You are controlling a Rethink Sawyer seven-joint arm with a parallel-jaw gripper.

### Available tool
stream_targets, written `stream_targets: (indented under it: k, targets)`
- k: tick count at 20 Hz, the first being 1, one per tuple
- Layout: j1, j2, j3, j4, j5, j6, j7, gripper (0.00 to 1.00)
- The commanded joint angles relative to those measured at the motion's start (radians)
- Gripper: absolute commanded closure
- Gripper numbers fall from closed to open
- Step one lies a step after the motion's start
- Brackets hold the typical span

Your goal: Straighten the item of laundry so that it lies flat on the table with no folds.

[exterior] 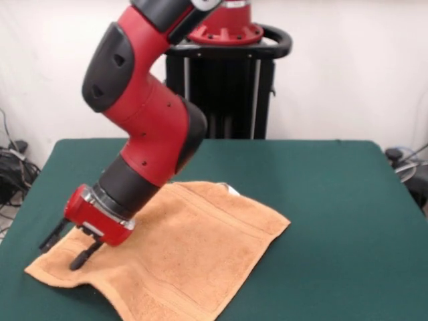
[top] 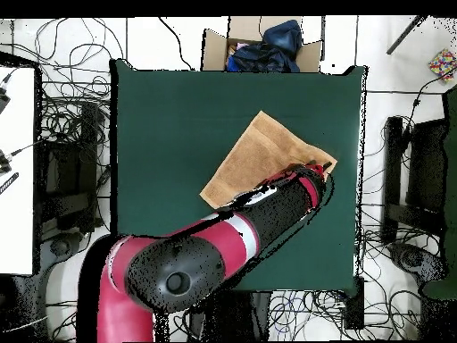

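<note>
1. Over the towel's (exterior: 180, 254) nine o'clock corner in the front view, my fingers (exterior: 67, 251) hang spread, gripping nothing, tips just above the cloth.
2. Laundry lies near-flat on the green worktop (exterior: 334, 200), its six o'clock edge rippled.
3. I judge smoothing nearly done; next I should pinch that corner and pull outward.

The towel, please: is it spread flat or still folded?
Mostly spread: the towel lies open on the table, though its near edge ripples.
</note>
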Motion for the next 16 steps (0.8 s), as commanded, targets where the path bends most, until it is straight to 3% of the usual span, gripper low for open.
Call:
stream_targets:
  k: [1,4,7,10,16]
  targets:
    - [-0.086,0.118,0.142,-0.105,0.023,0.016,0.068,0.0]
    - [-0.098,0.114,0.154,-0.109,0.01,0.032,0.056,0.0]
    - [-0.131,0.055,0.229,-0.08,-0.029,0.056,0.032,0.0]
    - [-0.188,-0.089,0.37,0.007,-0.116,0.111,-0.04,0.0]
    - [-0.237,-0.354,0.48,0.189,-0.205,0.247,-0.122,0.0]
